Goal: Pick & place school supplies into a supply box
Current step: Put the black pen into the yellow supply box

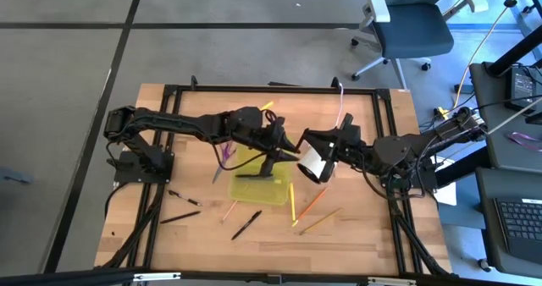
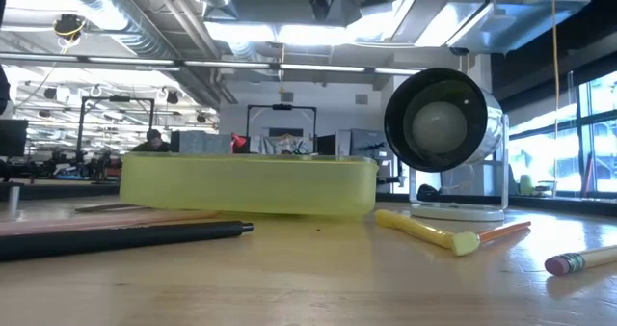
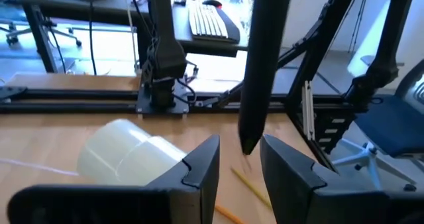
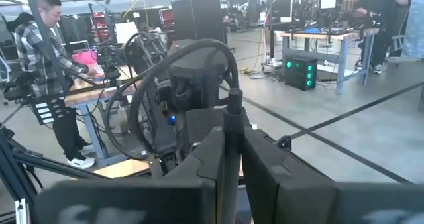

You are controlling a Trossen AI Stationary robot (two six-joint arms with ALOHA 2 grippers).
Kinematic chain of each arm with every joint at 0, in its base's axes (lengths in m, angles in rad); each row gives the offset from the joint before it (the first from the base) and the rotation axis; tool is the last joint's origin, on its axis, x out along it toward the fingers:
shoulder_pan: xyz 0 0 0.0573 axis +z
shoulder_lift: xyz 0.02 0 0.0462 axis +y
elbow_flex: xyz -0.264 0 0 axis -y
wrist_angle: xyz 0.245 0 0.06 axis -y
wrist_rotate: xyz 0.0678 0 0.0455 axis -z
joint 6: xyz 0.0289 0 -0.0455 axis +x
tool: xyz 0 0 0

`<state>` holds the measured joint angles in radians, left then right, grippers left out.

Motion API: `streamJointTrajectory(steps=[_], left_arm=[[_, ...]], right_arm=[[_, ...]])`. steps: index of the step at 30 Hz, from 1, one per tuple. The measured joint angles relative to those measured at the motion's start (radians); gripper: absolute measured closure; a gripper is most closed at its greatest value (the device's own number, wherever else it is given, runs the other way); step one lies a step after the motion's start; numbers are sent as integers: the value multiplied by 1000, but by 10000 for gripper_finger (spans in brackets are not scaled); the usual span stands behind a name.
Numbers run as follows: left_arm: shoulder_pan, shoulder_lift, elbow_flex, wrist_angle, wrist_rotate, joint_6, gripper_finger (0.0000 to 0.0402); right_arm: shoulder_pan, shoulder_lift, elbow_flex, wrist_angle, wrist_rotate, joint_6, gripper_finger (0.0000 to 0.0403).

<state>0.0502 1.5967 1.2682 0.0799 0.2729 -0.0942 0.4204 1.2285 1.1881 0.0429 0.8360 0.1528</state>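
Left of the box [image 1: 258,187], a black pen [image 1: 182,217] lies on the table [image 1: 373,235]. The left gripper [image 1: 284,146] hangs above the box; whether its fingers grip I cannot tell. Right of the box, the right gripper [image 1: 306,141] is clenched on a dark pen [image 4: 230,144].

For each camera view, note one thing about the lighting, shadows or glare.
High view: even light, with only soft shadows on the table. Low view: the ceiling lights glare white, and the translucent box glows. Left wrist view: bright windows behind leave the pen a dark silhouette. Right wrist view: the right gripper's fingers look dark against a well-lit room.
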Motion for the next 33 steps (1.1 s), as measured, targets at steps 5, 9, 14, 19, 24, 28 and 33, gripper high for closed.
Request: streamJointTrajectory(steps=[5, 9, 14, 19, 24, 28, 33], left_arm=[[0, 0, 0, 56, 1, 0, 305], [5, -1, 0, 133, 10, -6, 312], [20, -18, 0, 189, 53, -37, 320], [38, -48, 0, 186, 68, -50, 334], [45, -57, 0, 186, 70, -49, 358], [45, -55, 0, 187, 68, -49, 373], [45, -53, 0, 179, 64, -51, 363]], right_arm=[[-4, 0, 0, -10, -24, 0, 357], [-4, 4, 0, -15, -42, -1, 357], [-4, 5, 0, -46, -45, -1, 357], [-4, 5, 0, -55, -44, 1, 357], [-5, 5, 0, -54, -39, 0, 357], [-5, 8, 0, -53, -38, 3, 357], [-22, 28, 0, -48, -38, 14, 357]])
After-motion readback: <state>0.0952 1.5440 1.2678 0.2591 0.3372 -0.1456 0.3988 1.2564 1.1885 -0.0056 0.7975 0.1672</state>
